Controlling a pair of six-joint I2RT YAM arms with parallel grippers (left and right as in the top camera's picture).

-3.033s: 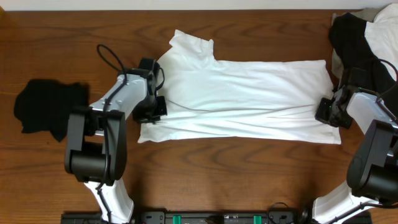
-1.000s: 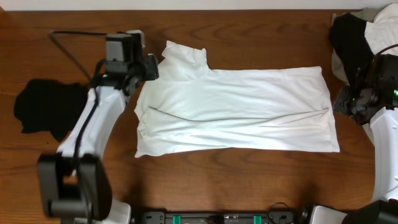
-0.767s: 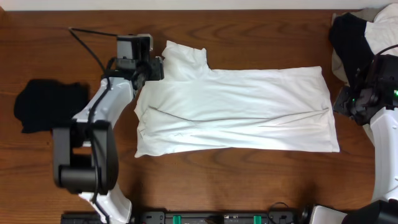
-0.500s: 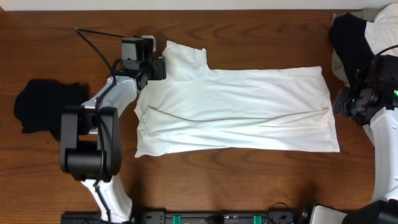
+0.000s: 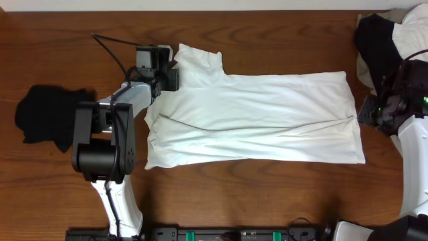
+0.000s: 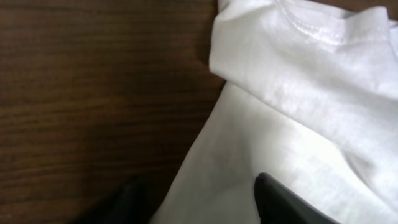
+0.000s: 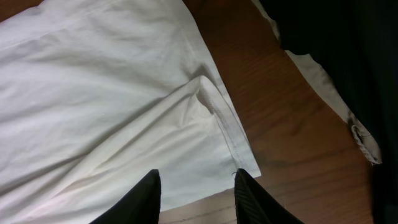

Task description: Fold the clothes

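Plainly, the white T-shirt (image 5: 254, 117) lies flat across the middle of the worktop (image 5: 267, 194) as a long band, one sleeve (image 5: 200, 60) sticking out at its far left corner. The left end effector (image 6: 199, 193) sits low by that sleeve, fingers apart and straddling the cloth's edge (probably to pinch it and tuck the sleeve in). The right end effector (image 7: 196, 186) hangs with fingers apart over the hem corner (image 7: 236, 155) at the opposite end, likely ready to lift its share of the next fold.
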